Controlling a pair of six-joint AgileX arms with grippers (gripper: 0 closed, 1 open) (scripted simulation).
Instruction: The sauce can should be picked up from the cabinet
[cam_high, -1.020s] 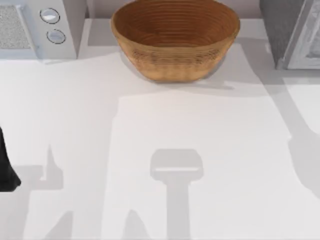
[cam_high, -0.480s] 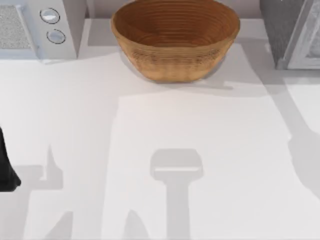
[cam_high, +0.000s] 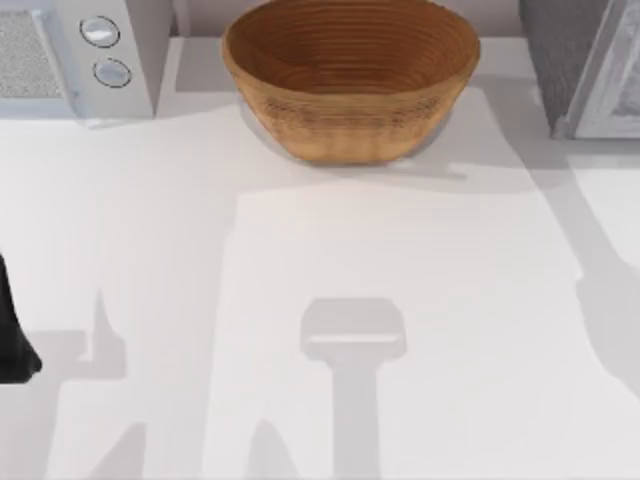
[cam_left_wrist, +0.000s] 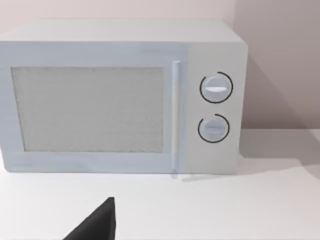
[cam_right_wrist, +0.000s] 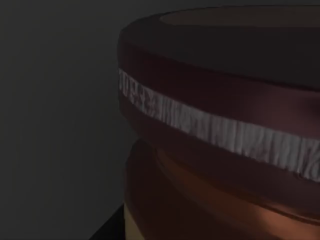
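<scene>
**Sauce can very close to the right wrist camera, inside a dim place**

The left arm (cam_high: 14, 335) is sitting parked at the left edge of the bench (cam_high: 300, 260) in the top view, as a dark shape. In the left wrist view a dark tip of the left pincer (cam_left_wrist: 97, 224) is showing low in the picture — I cannot tell if its fingers are apart or together.

In the right wrist view the sauce can (cam_right_wrist: 220, 125) is standing very near to the camera, in dim light. Its dark maroon rim is carrying a pale, rough band, and the brownish top is showing a little above. Under the rim the body is turning reddish brown, with a small tan part lower. The surroundings beside the can are dark grey. For the right pincer I also cannot tell the state of the fingers.

Farther, in the top view, the big woven basket (cam_high: 350, 80) is resting at the back middle of the bench. The white microwave (cam_high: 70, 55) with two round knobs is standing at the back left; the left wrist camera is facing its door and its handle. At the back right the cabinet (cam_high: 585, 65) is standing, with a speckled dark grey side and a white-framed door — well apart from the basket.
</scene>
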